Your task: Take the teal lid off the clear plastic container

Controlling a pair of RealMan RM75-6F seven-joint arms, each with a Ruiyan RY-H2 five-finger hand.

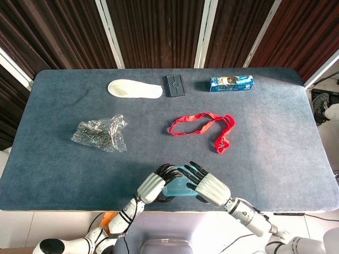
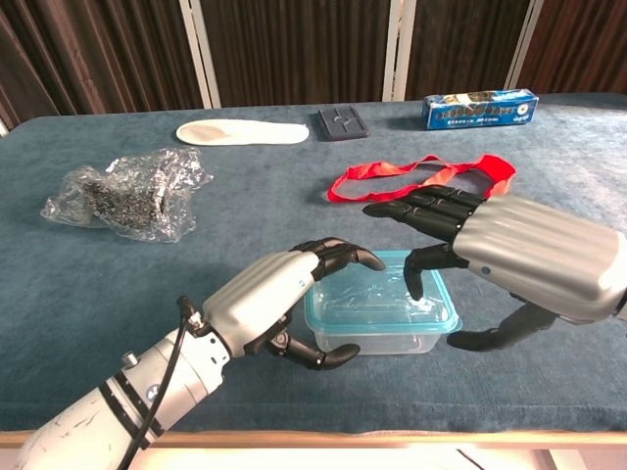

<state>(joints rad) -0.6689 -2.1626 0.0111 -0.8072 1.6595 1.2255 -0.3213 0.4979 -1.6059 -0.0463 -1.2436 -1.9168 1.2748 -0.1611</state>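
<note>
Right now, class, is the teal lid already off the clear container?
No, in the chest view the teal lid sits flat on the clear container, with the left hand holding its side.

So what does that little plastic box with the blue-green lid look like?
The clear plastic container is a small, shallow, see-through rectangle with rounded corners. Its teal lid is on. It sits flat near the table's front edge. The left hand wraps its left end, and the right hand reaches over its right side.
</note>
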